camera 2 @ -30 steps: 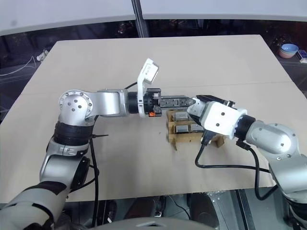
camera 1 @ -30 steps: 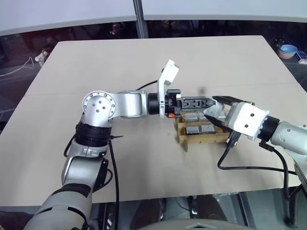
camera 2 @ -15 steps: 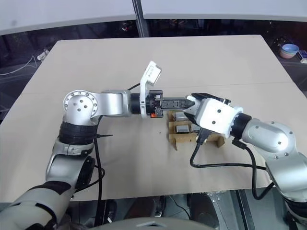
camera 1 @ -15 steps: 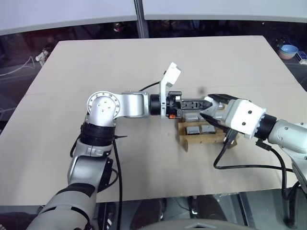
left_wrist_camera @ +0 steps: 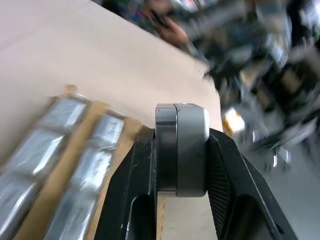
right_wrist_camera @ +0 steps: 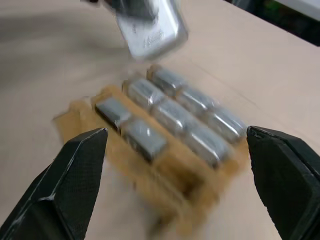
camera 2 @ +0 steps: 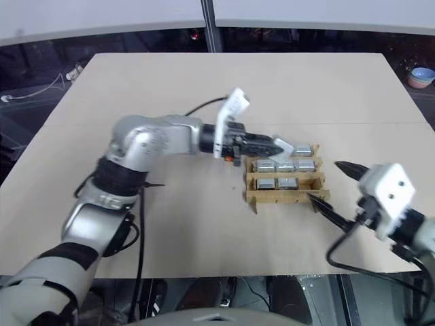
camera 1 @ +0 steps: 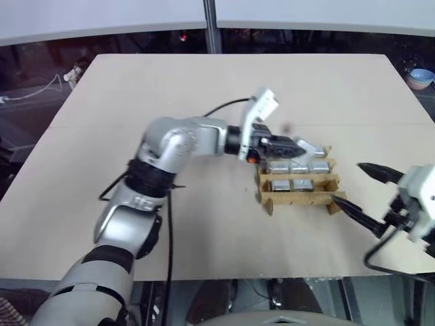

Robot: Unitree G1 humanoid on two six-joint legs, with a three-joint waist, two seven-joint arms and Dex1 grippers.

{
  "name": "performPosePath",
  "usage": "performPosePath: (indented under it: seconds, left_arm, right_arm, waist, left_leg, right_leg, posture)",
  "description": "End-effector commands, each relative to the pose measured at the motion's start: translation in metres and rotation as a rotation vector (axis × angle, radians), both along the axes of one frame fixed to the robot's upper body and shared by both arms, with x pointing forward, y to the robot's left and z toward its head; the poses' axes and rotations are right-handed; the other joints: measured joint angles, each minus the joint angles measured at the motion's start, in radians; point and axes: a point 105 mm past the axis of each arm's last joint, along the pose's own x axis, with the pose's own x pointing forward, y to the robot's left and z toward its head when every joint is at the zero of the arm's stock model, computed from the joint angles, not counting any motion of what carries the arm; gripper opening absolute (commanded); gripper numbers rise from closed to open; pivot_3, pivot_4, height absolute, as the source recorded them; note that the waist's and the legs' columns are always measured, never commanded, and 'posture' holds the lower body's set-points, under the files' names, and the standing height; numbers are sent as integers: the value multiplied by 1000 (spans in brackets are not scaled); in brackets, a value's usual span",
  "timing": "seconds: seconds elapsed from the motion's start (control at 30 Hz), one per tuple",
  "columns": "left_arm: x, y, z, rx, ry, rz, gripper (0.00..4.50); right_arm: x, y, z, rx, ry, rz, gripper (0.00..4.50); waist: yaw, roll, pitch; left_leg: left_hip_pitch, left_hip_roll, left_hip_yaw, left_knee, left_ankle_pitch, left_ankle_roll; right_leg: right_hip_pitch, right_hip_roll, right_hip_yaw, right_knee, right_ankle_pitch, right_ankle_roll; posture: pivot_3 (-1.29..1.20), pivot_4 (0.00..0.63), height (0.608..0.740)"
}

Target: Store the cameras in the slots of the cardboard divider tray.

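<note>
Counted nine cameras, eight seated in slots and one held clear, plus one cardboard divider tray.

the right gripper's wrist is cut off at the right edge; the cardboard divider tray's near slots blur together.

The brown corrugated cardboard divider tray sits on the beige table, silver-grey block cameras in its slots.
</note>
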Motion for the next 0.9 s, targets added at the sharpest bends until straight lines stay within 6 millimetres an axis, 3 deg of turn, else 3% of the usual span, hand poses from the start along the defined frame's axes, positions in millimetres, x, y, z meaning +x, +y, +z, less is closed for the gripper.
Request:
performPosePath:
  seconds: [0.03,0.23,0.4,0.9]
  left_arm:
    - [3,-19,10,43,-132,-65,744]
    - [15,-55,-4,198,-334,-62,744]
    - [11,-55,-18,380,-369,-138,744]
    - [1,-60,-50,484,-295,-141,744]
  right_arm:
    - [-9,-5,12,-20,-64,32,4424]
    - [-3,-12,12,-42,-82,9,4424]
    - [0,-13,14,-63,-98,2,4424]
    - [-5,-17,4,-83,-43,23,4424]
  waist:
    - [-7,0,0]
    - [-15,0,0]
    - [-12,-1,1]
    - [-7,-1,1]
  left_leg:
    - [0,1,0,0,0,0]
    - [2,2,2,-1,0,0]
    - [1,2,2,-1,0,0]
    - [0,2,0,0,0,1]
  right_leg:
    - [0,0,0,0,0,0]
    - [1,1,3,1,0,0]
    - [0,1,2,0,0,0]
    - [0,1,1,0,0,0]
  posture:
    - [0,150,740]
    - [0,150,740]
    - [0,150,740]
    - [0,150,740]
